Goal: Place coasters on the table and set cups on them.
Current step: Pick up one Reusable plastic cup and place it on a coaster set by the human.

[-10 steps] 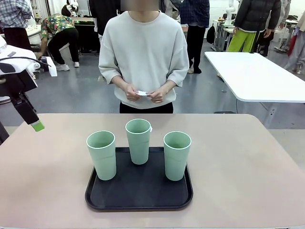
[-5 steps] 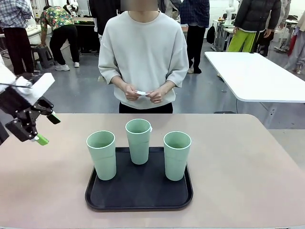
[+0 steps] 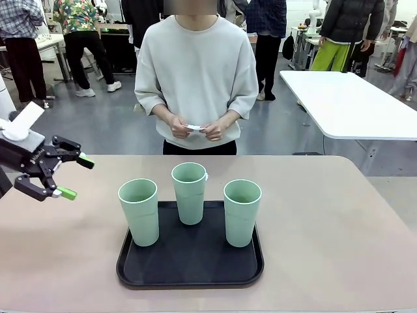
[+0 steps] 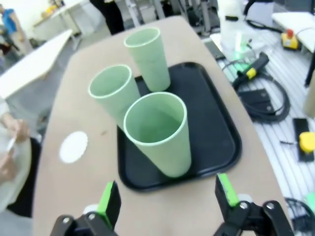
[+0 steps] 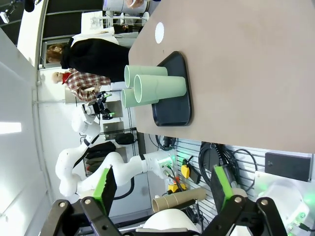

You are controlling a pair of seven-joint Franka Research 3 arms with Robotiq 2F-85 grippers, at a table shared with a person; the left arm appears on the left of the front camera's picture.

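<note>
Starting at the left jaws, you have them spread wide with nothing between the green pads (image 4: pixel 109 199). They hover off the left side of the tray (image 3: pixel 189 284), aimed at the nearest cup. The right jaws stand fully open and empty too, well apart from the tray.

All three cups (image 3: pixel 139 212) stand upright on the tray, mouths up, apparently empty. Judge them light, stiff and smooth-walled, so one will likely tip or skate if you nudge it before closing. Take a cup across its width a little above mid-height, where the widening taper resists slipping down. Squeeze gently, since thin plastic may flex.

One coaster (image 4: pixel 74 146) lies flat on the worktop (image 3: pixel 339 228) beyond the tray's far edge, toward the person, whose hands (image 3: pixel 179 126) hold something thin and white, possibly more. Being paper, a coaster looks flimsy and hard to pinch off a flat surface, so catch it by the rim.
</note>
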